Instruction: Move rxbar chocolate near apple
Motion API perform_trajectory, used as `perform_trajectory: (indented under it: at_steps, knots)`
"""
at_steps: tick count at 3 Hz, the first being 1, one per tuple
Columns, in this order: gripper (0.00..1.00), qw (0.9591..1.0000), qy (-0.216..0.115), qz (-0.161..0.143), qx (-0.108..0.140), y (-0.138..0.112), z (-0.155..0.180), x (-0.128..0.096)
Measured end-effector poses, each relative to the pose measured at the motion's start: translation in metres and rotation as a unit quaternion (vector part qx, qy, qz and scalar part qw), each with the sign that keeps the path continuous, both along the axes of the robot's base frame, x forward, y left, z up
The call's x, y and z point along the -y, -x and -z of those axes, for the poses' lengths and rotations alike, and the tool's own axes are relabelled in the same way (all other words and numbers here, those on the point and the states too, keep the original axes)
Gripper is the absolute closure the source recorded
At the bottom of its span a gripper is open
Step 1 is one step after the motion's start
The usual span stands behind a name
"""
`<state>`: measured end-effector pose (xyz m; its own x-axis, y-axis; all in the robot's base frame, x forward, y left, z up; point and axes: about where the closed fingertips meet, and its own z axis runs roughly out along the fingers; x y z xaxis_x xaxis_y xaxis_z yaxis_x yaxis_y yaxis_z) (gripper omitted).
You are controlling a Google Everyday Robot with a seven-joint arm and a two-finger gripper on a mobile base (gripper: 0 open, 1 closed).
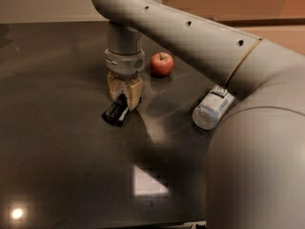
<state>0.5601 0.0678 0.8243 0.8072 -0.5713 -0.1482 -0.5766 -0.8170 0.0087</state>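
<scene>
The rxbar chocolate point(116, 112), a flat black-wrapped bar, is on the dark table point(57, 142), its upper end between my fingers. My gripper point(125, 100) points down and is shut on the bar's upper end, its tan fingers point(134, 95) pressed to either side. The bar's lower end sticks out to the lower left and seems to touch the table. The red apple point(162, 64) sits behind and to the right of the gripper, about a gripper's width away.
A clear plastic bottle point(212, 107) with a white label lies on its side to the right of the gripper. My arm point(190, 32) spans the upper right and its bulk fills the lower right. A bright reflection point(147, 181) lies on the table in front.
</scene>
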Motion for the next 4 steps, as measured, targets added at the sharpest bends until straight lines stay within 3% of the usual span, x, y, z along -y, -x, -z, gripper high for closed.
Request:
perform_trajectory:
  at_steps: [1, 2, 3, 4]
  knots:
    - [1.0, 0.9998, 0.001, 0.017, 0.0, -0.007, -0.002, 0.005]
    - [1.0, 0.9973, -0.005, 0.071, 0.017, -0.037, -0.017, 0.017]
    - [1.0, 0.9923, -0.014, 0.119, 0.032, -0.068, -0.029, 0.032]
    - [0.82, 0.9882, -0.019, 0.146, 0.041, -0.085, -0.031, 0.038]
